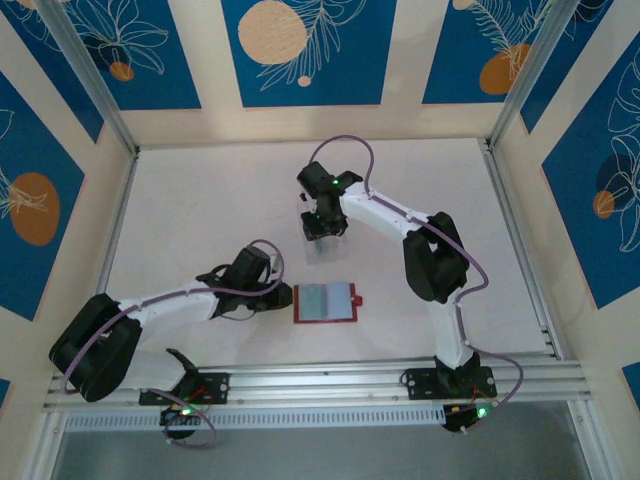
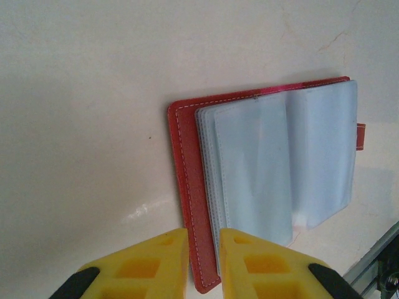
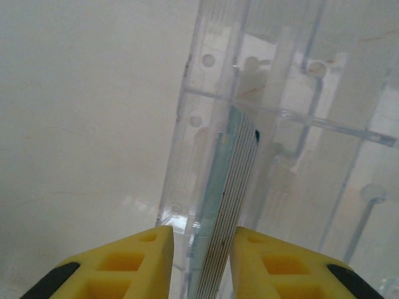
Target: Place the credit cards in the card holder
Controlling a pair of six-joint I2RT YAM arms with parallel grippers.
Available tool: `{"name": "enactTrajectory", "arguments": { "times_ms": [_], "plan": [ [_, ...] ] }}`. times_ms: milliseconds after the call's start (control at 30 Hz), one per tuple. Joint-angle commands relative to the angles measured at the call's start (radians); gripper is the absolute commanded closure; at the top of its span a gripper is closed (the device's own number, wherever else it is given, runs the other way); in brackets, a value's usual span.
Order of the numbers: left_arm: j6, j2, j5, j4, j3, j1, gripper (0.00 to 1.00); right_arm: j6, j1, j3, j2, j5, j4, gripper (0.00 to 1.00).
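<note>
Seen from overhead, the card holder [image 1: 325, 302] lies open and flat on the white table [image 1: 200, 200], at about 6 o'clock from the table's middle. Its pale-blue sleeves [image 2: 280, 162] face up and its small red tab [image 1: 358, 298] sticks out on the 3 o'clock side. The left gripper [image 1: 283, 293] meets it from 9 o'clock. In the left wrist view its jaws stand only a narrow slit apart, and the red cover's stitched edge strip [image 2: 187, 174] fills that slit near the corner. Whether the left gripper [image 2: 202, 233] pinches the strip or merely stands over it, I cannot tell. At 12 o'clock from the card holder, just apart from it, sits a clear plastic case [image 1: 322, 247], with the right gripper [image 1: 322, 228] directly over it. In the right wrist view the credit cards [image 3: 234, 187] stand on edge as a teal stack inside the clear case [image 3: 280, 124]. The right gripper [image 3: 201, 230] has its jaws apart, one on each side of the stack, with a gap showing on the 9 o'clock side.
</note>
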Motion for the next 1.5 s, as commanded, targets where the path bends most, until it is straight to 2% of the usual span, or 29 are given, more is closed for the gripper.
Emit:
{"name": "enactTrajectory", "arguments": {
  "times_ms": [0, 100, 300, 767, 1467],
  "plan": [
    [0.019, -0.019, 0.015, 0.005, -0.012, 0.009, 0.8, -0.003, -0.016, 0.024, -0.008, -0.116, 0.003, 0.68],
    [0.019, -0.021, 0.013, 0.006, -0.018, 0.012, 0.8, -0.002, -0.025, 0.023, -0.005, -0.148, 0.009, 0.66],
    [0.02, -0.024, 0.014, 0.007, -0.021, 0.011, 0.8, -0.011, -0.027, 0.04, 0.024, -0.135, -0.013, 0.64],
    [0.018, -0.013, 0.018, 0.021, -0.029, 0.012, 0.8, -0.01, -0.037, 0.04, -0.01, -0.188, -0.004, 0.76],
    [0.021, -0.007, 0.019, 0.032, -0.043, 0.012, 0.8, -0.009, -0.044, 0.043, -0.046, -0.21, -0.008, 0.8]
  ]
}}
